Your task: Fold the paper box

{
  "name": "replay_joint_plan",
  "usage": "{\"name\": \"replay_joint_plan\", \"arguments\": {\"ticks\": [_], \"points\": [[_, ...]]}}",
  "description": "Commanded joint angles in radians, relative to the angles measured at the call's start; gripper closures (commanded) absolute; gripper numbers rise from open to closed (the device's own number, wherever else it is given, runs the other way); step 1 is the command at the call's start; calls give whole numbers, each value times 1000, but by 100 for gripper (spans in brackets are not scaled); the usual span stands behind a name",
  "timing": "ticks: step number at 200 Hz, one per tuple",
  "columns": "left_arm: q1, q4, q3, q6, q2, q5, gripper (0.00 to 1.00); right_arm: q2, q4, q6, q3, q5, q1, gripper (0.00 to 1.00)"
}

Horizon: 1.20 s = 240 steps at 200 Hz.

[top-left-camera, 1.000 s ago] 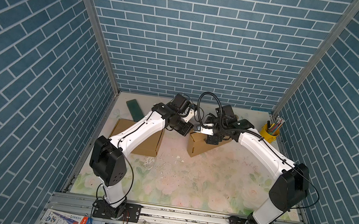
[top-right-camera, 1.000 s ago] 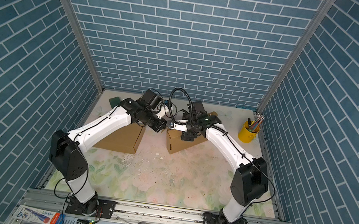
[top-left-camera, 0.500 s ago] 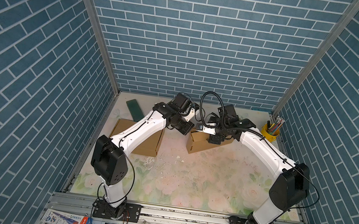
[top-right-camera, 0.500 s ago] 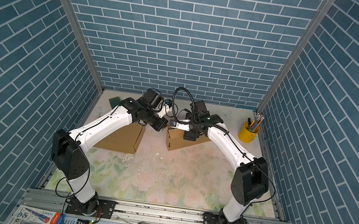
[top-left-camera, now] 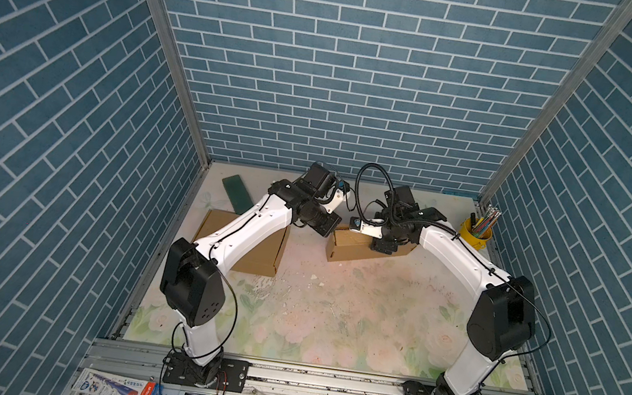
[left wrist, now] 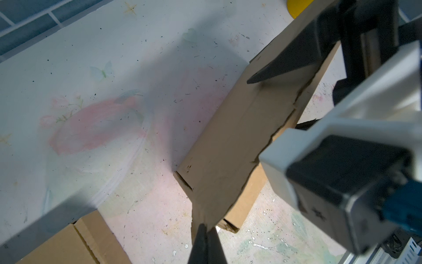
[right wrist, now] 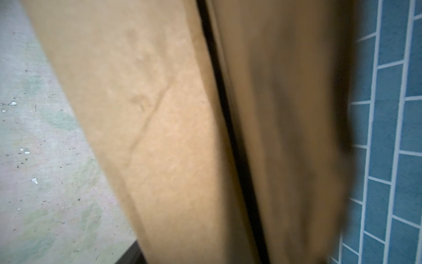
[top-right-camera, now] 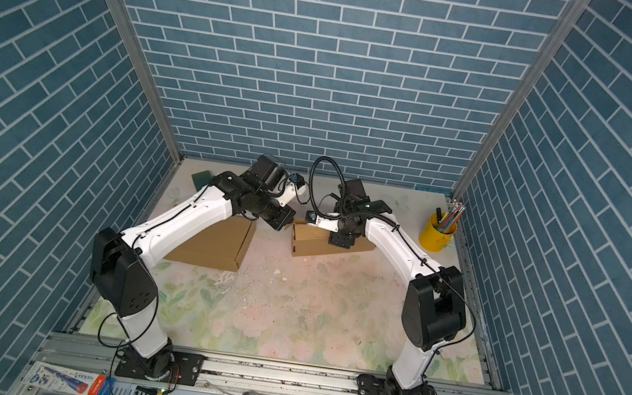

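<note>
The brown paper box (top-left-camera: 357,250) (top-right-camera: 320,245) lies on the floral table near the back centre. My left gripper (top-left-camera: 330,226) (left wrist: 206,230) is shut on the corner of the box's long flap (left wrist: 230,146), which it holds raised above the box's side. My right gripper (top-left-camera: 382,245) reaches the box from the right. One dark finger (left wrist: 285,66) rests on the flap's far end. The right wrist view is filled by blurred cardboard (right wrist: 159,128). Only one finger (right wrist: 134,253) shows there, well off to the side, so the jaws stand apart around the cardboard.
A second, flat cardboard box (top-left-camera: 260,251) (top-right-camera: 215,247) lies under my left arm. A green flat piece (top-left-camera: 238,194) sits at the back left. A yellow cup of pens (top-left-camera: 476,231) (top-right-camera: 438,236) stands at the back right. The tiled back wall is close behind both grippers.
My right gripper's jaws have narrowed around the cardboard. My left gripper stays shut. Both arms have shifted only slightly at the box.
</note>
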Motion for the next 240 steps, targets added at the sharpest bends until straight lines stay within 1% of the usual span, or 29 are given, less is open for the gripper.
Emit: {"name": "replay_joint_plan", "arguments": {"ticks": [1,43,67,85,108,146,172,188,202,223,240], "points": [[20,24,6,-29,8,-21,99,-19,-102,95,14,-40,-1,33],[35,46,-5,-61,11,-8,91,-46,-140,166,-11,-45,22,49],[66,56,-7,-79,-7,36,85,-47,-146,182,-26,-45,24,51],[92,66,-7,-87,-36,79,74,-45,-160,189,-13,-47,25,53],[125,71,-12,-90,-78,107,63,-38,-189,199,11,-68,24,58],[171,95,-53,-102,-164,149,55,-45,-257,243,52,-144,24,66],[184,117,-102,-123,-215,192,51,-47,-355,280,93,-203,30,66],[183,135,-152,-136,-244,220,49,-38,-396,289,92,-193,43,66],[184,145,-198,-146,-265,218,48,-22,-424,303,95,-192,46,66],[179,164,-267,-156,-278,230,46,-6,-418,301,90,-193,45,66],[170,146,-275,-140,-265,223,45,17,-415,295,97,-182,44,66]]}}
